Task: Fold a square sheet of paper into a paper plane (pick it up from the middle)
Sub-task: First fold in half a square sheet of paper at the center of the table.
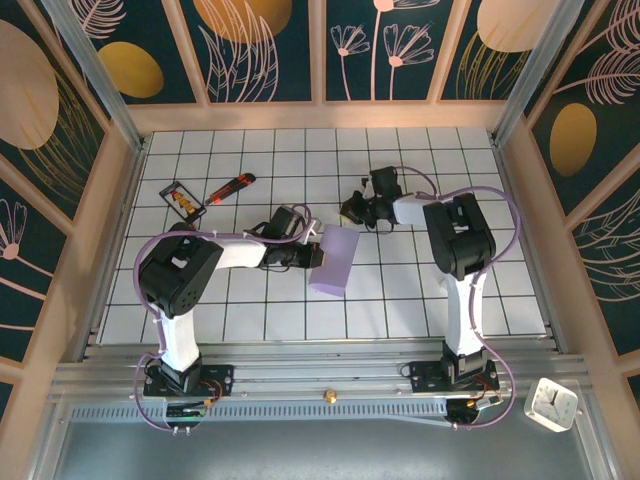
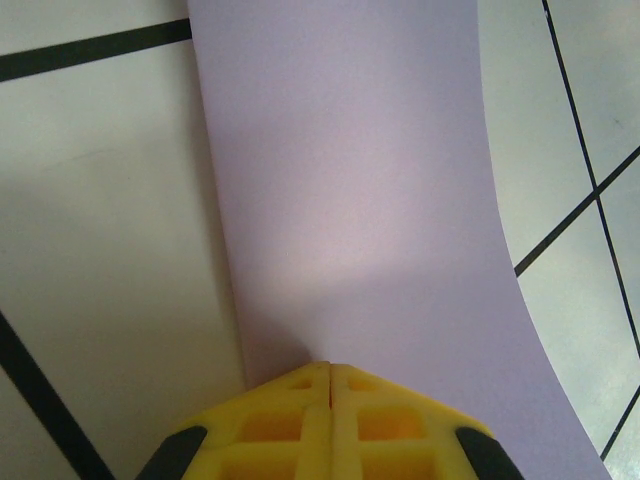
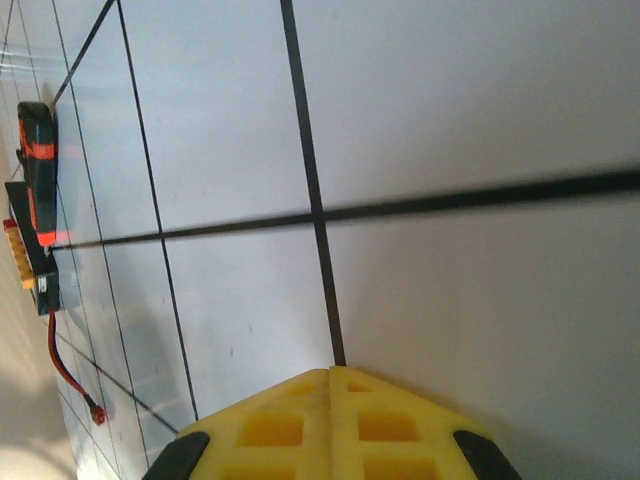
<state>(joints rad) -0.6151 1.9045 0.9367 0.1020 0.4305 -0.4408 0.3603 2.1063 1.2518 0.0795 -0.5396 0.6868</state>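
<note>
The lavender sheet of paper lies near the middle of the bench, between the two arms, and its left edge is in the left tool. In the left wrist view the yellow fingers are pressed together on that edge and the paper goes away from them in a soft curve. From above it looks like a narrow band and not a square. I think it is doubled over or partly lifted, but I cannot tell which.

I judge the paper to be very light and thin, with almost no stiffness. It bends under its own weight and takes a crease easily, also a wrong one. On the smooth tiles it probably slides when it is pushed. A pinch on one edge lets the far side hang free, so a second hold on the opposite long edge seems the best place to control it.

The right tool is just beyond the upper end of the sheet and does not touch it. In the right wrist view its fingers are closed together with nothing between them, above bare tiles.

A red-orange utility knife and a black-framed card lie close together on the far left. A small white clock stands off the bench, at the near right. Nothing blocks the sheet. The two tools themselves are close to each other.
</note>
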